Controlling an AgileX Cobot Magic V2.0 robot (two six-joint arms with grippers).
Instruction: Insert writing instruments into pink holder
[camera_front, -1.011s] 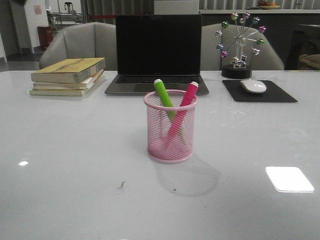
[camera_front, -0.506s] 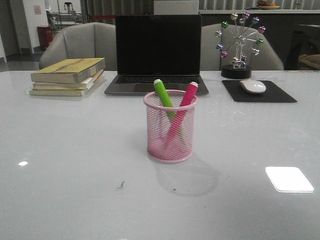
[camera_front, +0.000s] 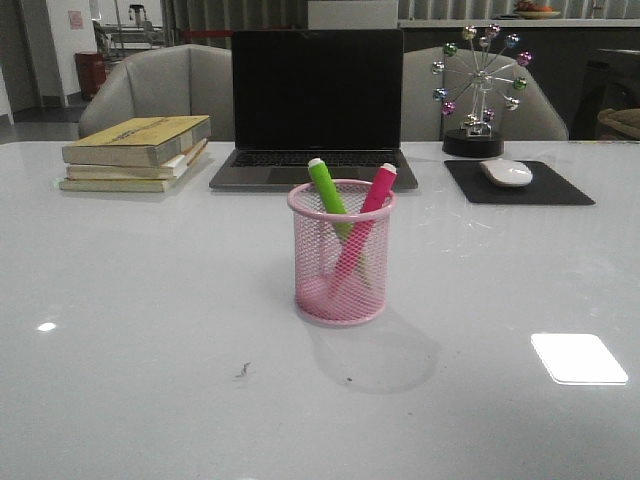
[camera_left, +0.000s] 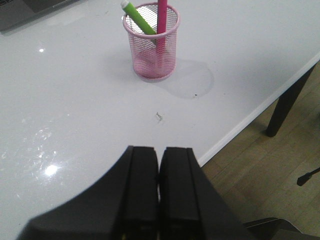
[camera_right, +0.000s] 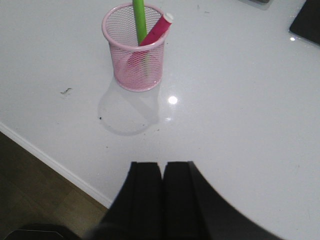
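Pink mesh holder stands mid-table before your laptop, with two markers leaning crossed inside: one green marker, one magenta marker. You have both the left gripper and right gripper pressed closed, holding nothing, well apart from it.

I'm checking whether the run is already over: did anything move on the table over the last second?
Nothing visibly changed. The green marker and the pink marker lean crossed inside the pink holder as before, and neither arm enters the front view. At this moment the left gripper and right gripper are both shut and empty, back from the holder.
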